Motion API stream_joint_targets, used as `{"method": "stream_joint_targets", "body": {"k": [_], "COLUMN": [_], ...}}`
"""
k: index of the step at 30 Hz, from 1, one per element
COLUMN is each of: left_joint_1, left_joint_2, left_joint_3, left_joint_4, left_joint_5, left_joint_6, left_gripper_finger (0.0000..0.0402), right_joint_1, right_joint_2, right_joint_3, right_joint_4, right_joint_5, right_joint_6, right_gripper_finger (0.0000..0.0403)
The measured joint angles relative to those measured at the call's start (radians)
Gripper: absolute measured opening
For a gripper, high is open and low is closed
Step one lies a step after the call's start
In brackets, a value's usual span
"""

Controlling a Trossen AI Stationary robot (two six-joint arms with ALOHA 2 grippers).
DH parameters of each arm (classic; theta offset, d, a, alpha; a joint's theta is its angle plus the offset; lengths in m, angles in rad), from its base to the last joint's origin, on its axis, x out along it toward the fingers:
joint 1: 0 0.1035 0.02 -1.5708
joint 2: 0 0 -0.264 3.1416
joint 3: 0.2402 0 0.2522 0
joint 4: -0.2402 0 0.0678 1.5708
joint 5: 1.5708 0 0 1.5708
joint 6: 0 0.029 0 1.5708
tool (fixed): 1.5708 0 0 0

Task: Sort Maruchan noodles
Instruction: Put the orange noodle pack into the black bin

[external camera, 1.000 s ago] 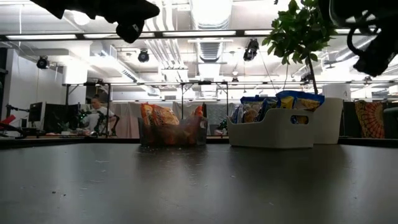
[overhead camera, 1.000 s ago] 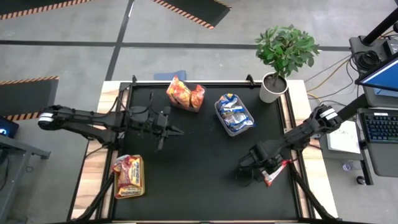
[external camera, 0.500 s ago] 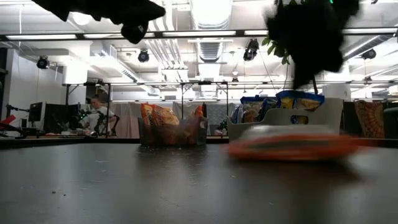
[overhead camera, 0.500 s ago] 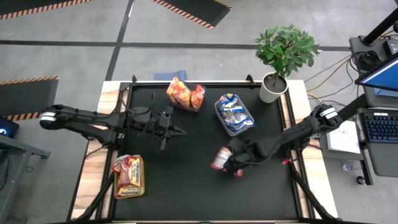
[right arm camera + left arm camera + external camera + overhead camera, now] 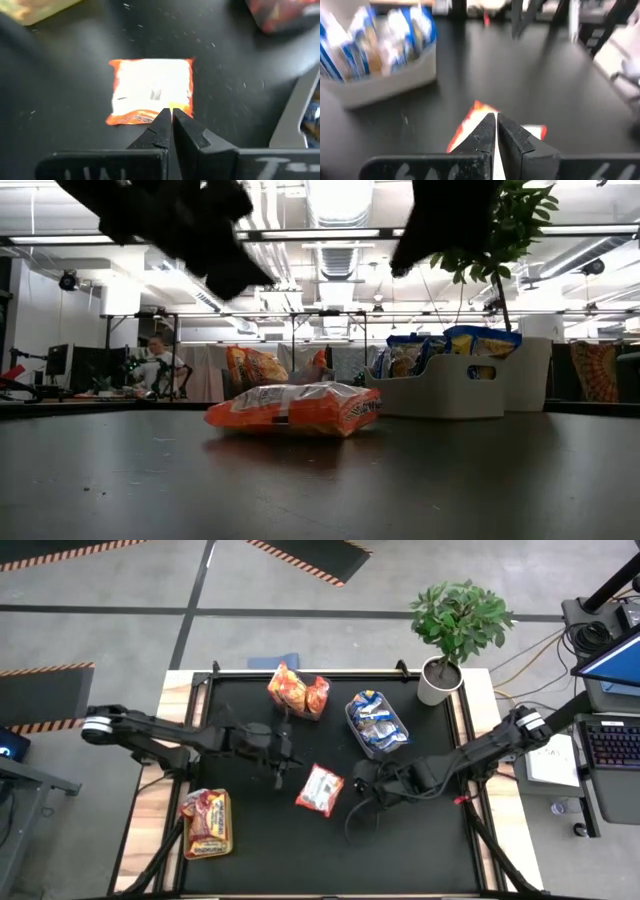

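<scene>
One orange-and-white noodle packet (image 5: 320,789) lies flat on the black table's middle; it also shows in the low view (image 5: 295,410) and the right wrist view (image 5: 150,90). My right gripper (image 5: 356,785) is shut and hangs above the table just right of the packet, its tips (image 5: 171,113) over the packet's edge. My left gripper (image 5: 288,762) is shut and hangs above the table just left of and beyond the packet (image 5: 476,106). In the low view both grippers, the left (image 5: 238,280) and the right (image 5: 402,265), stand well above the packet.
A clear bin of orange packets (image 5: 298,692) and a grey bin of blue packets (image 5: 377,723) stand at the far side. A yellow-green bin of red packets (image 5: 207,823) stands at the near left. A potted plant (image 5: 440,680) is at the far right corner.
My right gripper has swept from near the table's right edge toward its middle. The orange-and-white packet has gone with it from the right side to the middle, and now lies flat and free. My left gripper has moved a little right and nearer, toward the packet.
</scene>
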Motion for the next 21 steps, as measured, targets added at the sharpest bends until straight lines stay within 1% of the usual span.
{"method": "stream_joint_targets", "body": {"k": [4, 7, 10, 11, 13, 17, 19, 21], "left_joint_1": [-0.001, -0.002, -0.016, -0.025, -0.047, -0.094, -0.114, -0.132], "left_joint_2": [0.07, 0.121, 0.183, 0.206, 0.249, 0.307, 0.323, 0.33], "left_joint_3": [0.0, 0.0, 0.0, 0.0, 0.0, 0.0, 0.0, 0.0], "left_joint_4": [-0.091, -0.137, -0.13, -0.116, -0.098, -0.064, -0.03, -0.018], "left_joint_5": [0.003, 0.049, 0.124, 0.134, 0.135, 0.125, 0.124, 0.124], "left_joint_6": [-0.001, -0.014, -0.033, -0.045, -0.059, -0.072, -0.074, -0.082], "left_gripper_finger": [0.0, 0.0, 0.0, 0.0, 0.0, 0.0, 0.0, 0.0], "right_joint_1": [-0.018, -0.038, -0.057, -0.064, -0.08, -0.104, -0.108, -0.108], "right_joint_2": [0.0, 0.001, 0.001, 0.001, 0.001, 0.001, 0.001, 0.001], "right_joint_3": [-0.059, -0.105, -0.154, -0.168, -0.195, -0.237, -0.253, -0.268], "right_joint_4": [0.002, 0.013, 0.025, 0.028, 0.038, 0.117, 0.172, 0.212], "right_joint_5": [-0.015, -0.065, -0.088, -0.089, -0.103, -0.191, -0.226, -0.243], "right_joint_6": [0.116, 0.203, 0.31, 0.352, 0.397, 0.455, 0.48, 0.504], "right_gripper_finger": [0.0009, 0.0009, 0.0009, 0.0009, 0.0009, 0.0011, 0.002, 0.0037]}}
